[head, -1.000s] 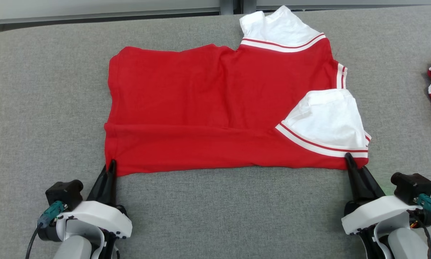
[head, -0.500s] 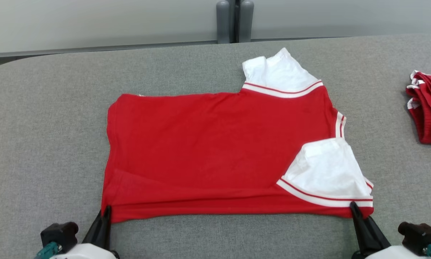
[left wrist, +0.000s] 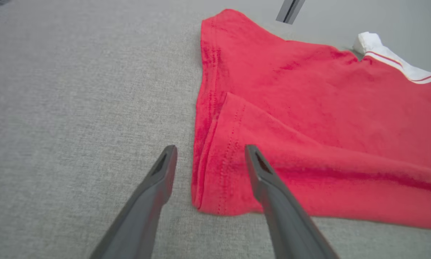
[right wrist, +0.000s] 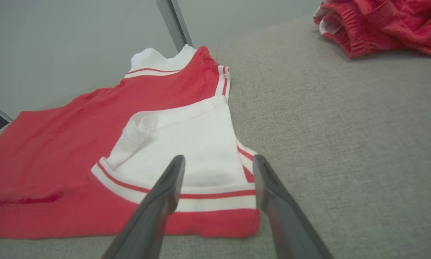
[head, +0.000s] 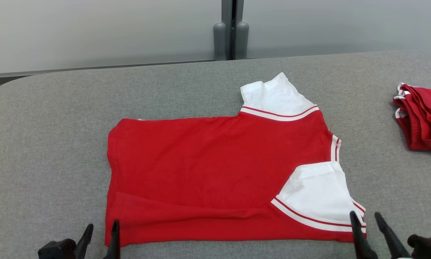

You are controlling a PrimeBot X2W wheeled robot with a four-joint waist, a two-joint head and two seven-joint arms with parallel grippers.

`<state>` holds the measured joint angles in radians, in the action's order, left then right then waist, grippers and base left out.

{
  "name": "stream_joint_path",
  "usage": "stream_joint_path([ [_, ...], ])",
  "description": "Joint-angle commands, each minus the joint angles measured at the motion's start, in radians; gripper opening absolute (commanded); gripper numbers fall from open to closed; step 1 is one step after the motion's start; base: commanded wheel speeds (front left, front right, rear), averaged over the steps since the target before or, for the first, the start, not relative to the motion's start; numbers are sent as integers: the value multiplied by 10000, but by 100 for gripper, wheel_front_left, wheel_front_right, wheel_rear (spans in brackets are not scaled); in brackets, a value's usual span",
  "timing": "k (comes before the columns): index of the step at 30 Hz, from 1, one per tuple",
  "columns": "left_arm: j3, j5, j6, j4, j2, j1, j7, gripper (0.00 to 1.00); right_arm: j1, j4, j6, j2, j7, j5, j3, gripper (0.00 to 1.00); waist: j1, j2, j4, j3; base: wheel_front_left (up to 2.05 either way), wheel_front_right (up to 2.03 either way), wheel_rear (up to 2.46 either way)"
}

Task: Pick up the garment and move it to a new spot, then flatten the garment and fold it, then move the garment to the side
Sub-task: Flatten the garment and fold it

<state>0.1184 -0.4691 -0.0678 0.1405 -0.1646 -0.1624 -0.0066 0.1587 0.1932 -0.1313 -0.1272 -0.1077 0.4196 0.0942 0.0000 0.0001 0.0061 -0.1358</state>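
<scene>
With left gripper (head: 102, 226) and right gripper (head: 364, 214) parted, empty, at garment (head: 215, 162) near corners: pinch both layers evenly, lift together

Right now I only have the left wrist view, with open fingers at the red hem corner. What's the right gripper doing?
Observer: The right gripper is open too, at the other near corner of the garment.
Operator: Is a sleeve folded in over there?
Observer: Yes, the near white sleeve lies folded onto the red body, beside that gripper.
Operator: Anything else on that side?
Observer: A second red garment lies bunched near the right edge of the table, apart from ours.
</scene>
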Motion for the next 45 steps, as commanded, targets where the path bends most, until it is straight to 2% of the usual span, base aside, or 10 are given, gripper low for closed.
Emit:
stream_joint_path([
  [1,-42,62,-68,-125,-1,15,-184,100,-218,-129,11,-101,-140,-157,-110,100,0,-1,-5,17,0,0,0],
  [7,-125,451,-219,-917,-16,443,-1167,100,-883,-1258,8,-247,-465,-1190,-632,100,0,-1,-54,123,0,0,0],
  [12,-92,944,-402,-1533,-169,938,-1641,100,-1319,-2248,8,-244,-19,-1781,-753,100,0,-1,-39,146,0,0,0],
  [22,41,1347,-727,-1963,-256,1390,-1625,100,-1119,-3097,8,147,672,-2132,-692,100,0,-1,97,33,0,0,0],
  [27,235,1162,-501,-1635,-202,1701,-1460,100,-1113,-3158,8,214,740,-2032,-764,100,0,-1,129,-224,0,0,0],
  [31,373,879,-60,-722,-190,2573,-1296,100,-1264,-3286,8,280,792,-2008,-740,100,0,-1,162,-643,0,0,0],
  [37,265,218,749,1908,-181,4875,-1071,100,-1766,-3346,8,260,741,-1943,-568,100,0,-1,25,-1479,0,0,0],
  [38,265,218,749,1908,-181,4875,-1071,100,-1766,-3346,8,260,741,-1943,-568,100,0,-1,25,-1479,0,0,0],
  [45,70,-462,1472,5395,-241,7304,-885,100,-2344,-3080,8,314,504,-1862,-245,100,0,-1,-354,-2072,0,0,0],
])
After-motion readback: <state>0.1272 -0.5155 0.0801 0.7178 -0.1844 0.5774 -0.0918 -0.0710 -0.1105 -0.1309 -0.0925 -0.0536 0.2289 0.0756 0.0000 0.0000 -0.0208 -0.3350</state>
